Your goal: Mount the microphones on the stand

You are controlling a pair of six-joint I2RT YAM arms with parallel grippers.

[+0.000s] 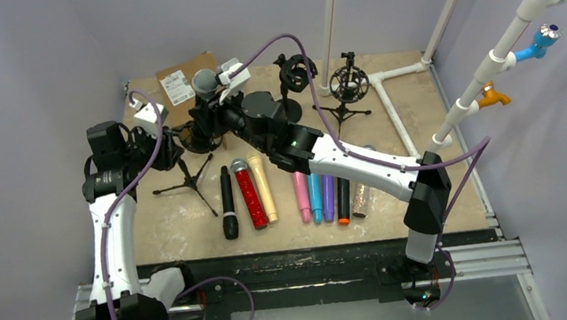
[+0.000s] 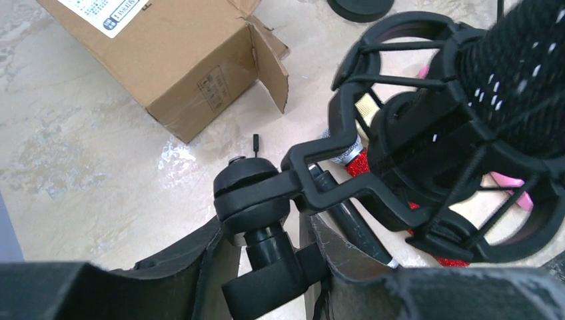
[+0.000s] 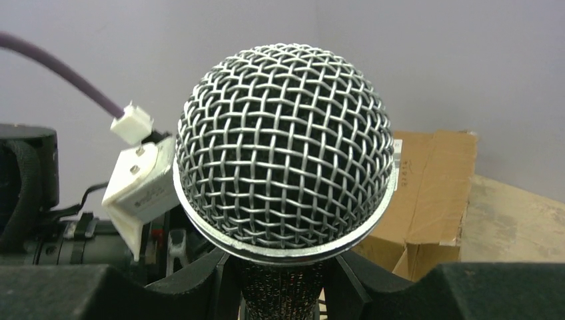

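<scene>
Your right claw (image 3: pixel 280 283) pinches the mesh-headed microphone (image 3: pixel 285 147) upright.
Your left claw (image 2: pixel 270 237) straddles the stand (image 2: pixel 256 190) at its stem; you cannot tell whether it grips.

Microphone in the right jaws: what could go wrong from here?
The microphone could catch on the thin cords of the cradle and sit crooked. The left jaws flank only the stand's swivel joint, so a push might swing the cradle or tip the stand onto the red microphone lying close by.
</scene>
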